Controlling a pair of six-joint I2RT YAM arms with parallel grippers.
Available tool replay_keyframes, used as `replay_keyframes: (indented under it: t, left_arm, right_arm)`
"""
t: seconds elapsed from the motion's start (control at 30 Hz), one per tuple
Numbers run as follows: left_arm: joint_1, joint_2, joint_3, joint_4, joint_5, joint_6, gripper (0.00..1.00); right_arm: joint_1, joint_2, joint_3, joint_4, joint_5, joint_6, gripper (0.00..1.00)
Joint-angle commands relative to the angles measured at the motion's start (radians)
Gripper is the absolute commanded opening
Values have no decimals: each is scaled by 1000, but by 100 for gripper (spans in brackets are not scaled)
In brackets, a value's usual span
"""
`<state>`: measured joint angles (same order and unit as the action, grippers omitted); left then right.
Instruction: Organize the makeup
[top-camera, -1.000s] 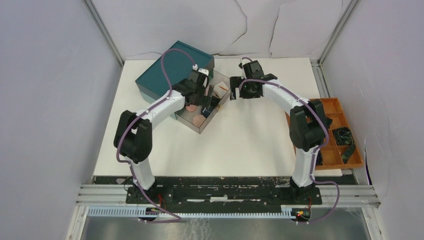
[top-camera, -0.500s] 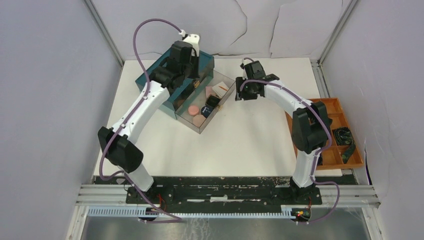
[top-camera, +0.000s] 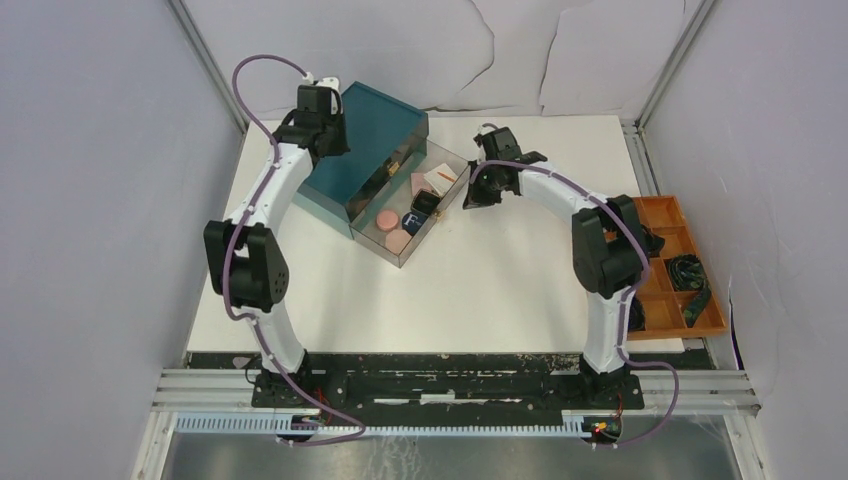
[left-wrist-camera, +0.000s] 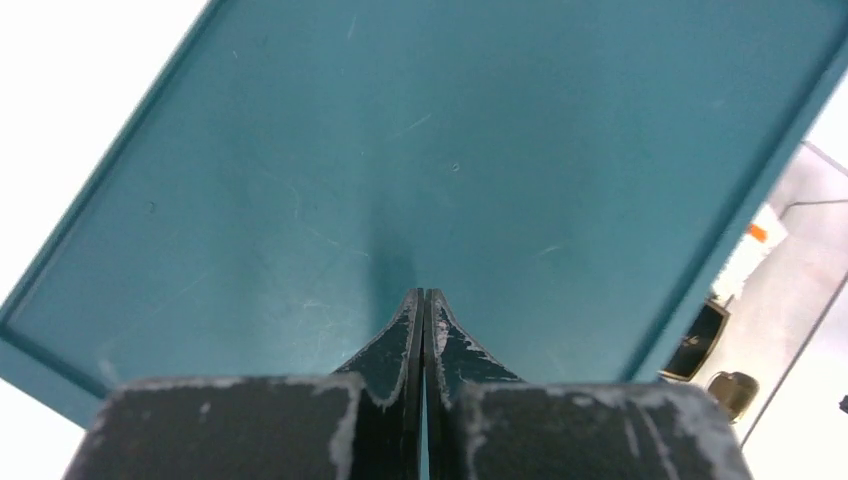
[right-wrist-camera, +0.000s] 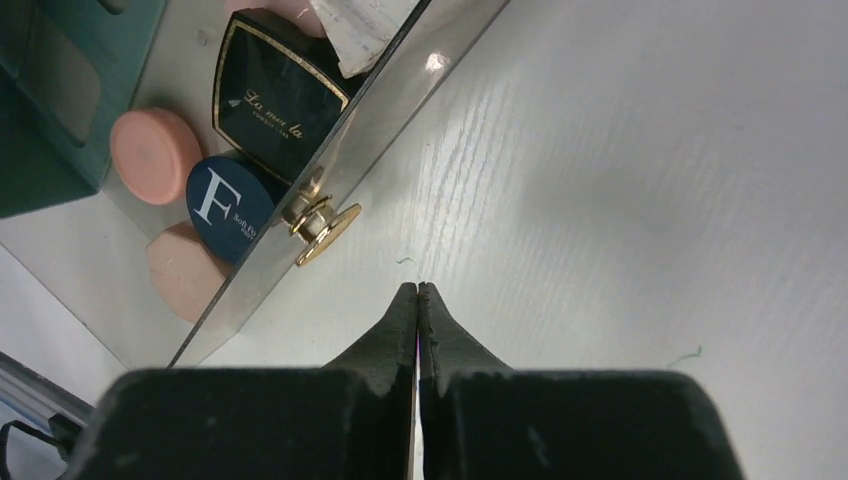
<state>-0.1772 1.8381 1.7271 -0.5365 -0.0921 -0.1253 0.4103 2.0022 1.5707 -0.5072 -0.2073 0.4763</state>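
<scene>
The makeup lies in a clear drawer (top-camera: 441, 221) pulled out of the teal box (top-camera: 365, 140). In it are a pink disc (top-camera: 387, 219), a dark-blue "F" tin (top-camera: 411, 220), a beige disc (top-camera: 398, 241), a black compact (top-camera: 427, 203), a pink square (top-camera: 420, 184) and a white pad (top-camera: 441, 178). My left gripper (left-wrist-camera: 422, 293) is shut and empty, over the teal box top (left-wrist-camera: 400, 150). Also shut and empty, my right gripper (right-wrist-camera: 417, 288) hovers over the table just outside the drawer front (right-wrist-camera: 330, 180), near its gold knob (right-wrist-camera: 320, 225). The right wrist view shows the F tin (right-wrist-camera: 225, 205) and the compact (right-wrist-camera: 275, 95).
An orange compartment tray (top-camera: 665, 215) holding dark rolled bundles (top-camera: 690, 275) sits at the table's right edge, beside the right arm's elbow. Grey walls close in the table on the left, right and back.
My left arm has swung from over the drawer to the back-left above the box top, and its jaws have shut. My right gripper has shut and dipped slightly toward the drawer front.
</scene>
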Motion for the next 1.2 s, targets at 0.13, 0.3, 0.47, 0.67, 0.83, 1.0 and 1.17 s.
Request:
replay_keyframes:
  t: [0.13, 0.3, 0.47, 0.67, 0.83, 1.0, 1.17]
  left_arm:
    - [23, 17, -72, 78, 58, 43, 3]
    - [33, 12, -117, 90, 75, 29, 3]
    - [33, -1, -172, 112, 98, 12, 3]
    - [34, -13, -241, 137, 115, -8, 3]
    - [33, -19, -296, 152, 145, -24, 3]
    - [34, -40, -351, 176, 144, -28, 3]
    - [34, -43, -357, 179, 147, -28, 3]
  right_arm:
    - [29, 118, 83, 100, -60, 126, 1]
    - [53, 162, 118, 142, -63, 161, 1]
    - [75, 236, 238, 168, -84, 191, 0]
    - [101, 324, 379, 221, -131, 255, 1]
    - [117, 384, 462, 263, -154, 325, 1]
    - [135, 454, 546, 306, -169, 383, 0]
    - [144, 516, 611, 392, -167, 465, 1]
